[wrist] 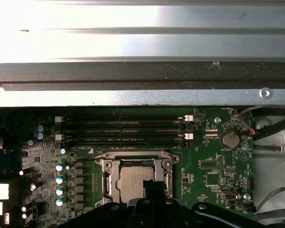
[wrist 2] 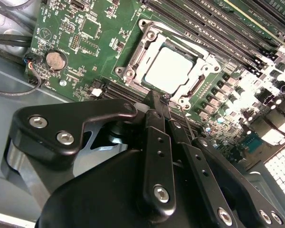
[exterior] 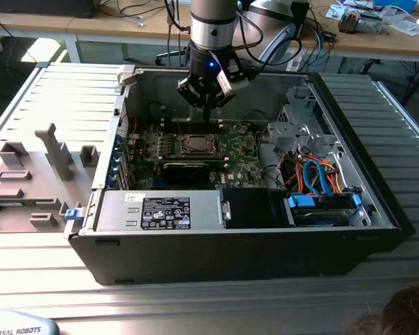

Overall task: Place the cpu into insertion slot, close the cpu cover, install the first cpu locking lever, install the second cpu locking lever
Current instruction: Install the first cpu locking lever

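Lying flat, silver top up, the cpu point(wrist 2: 172, 70) sits square in the insertion slot point(wrist 2: 133, 61) under the cpu cover point(wrist 2: 198, 61). Hand point(wrist 2: 155, 97) clenched, empty, fingertips hiding the socket's near edge.

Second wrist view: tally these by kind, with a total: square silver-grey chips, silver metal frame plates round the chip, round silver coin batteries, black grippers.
Square silver-grey cpu: 1
Thin silver metal cpu cover: 1
Round silver coin battery: 1
Black gripper: 1
Total: 4
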Robot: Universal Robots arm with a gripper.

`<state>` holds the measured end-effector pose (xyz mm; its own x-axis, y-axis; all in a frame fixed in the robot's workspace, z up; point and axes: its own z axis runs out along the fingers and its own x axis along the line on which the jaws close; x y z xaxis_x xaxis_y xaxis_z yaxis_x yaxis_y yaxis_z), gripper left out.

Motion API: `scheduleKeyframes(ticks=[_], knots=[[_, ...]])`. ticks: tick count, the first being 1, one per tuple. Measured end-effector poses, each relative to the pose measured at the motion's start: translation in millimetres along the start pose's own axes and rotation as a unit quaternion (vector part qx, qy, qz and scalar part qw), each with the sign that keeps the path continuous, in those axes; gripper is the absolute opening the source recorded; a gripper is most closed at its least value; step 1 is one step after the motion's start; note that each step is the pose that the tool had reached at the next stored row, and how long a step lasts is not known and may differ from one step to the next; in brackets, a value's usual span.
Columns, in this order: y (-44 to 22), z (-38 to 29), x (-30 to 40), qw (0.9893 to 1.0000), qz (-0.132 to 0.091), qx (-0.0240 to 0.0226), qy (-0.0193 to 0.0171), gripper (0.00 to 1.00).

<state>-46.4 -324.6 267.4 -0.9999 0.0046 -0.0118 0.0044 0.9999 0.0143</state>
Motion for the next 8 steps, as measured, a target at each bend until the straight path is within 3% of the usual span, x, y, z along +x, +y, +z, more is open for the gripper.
scheduleKeyframes(ticks=[8], knots=[[0.0,0.0,0.0,1.0000,-0.005,-0.0001,0.0001,0.11]])
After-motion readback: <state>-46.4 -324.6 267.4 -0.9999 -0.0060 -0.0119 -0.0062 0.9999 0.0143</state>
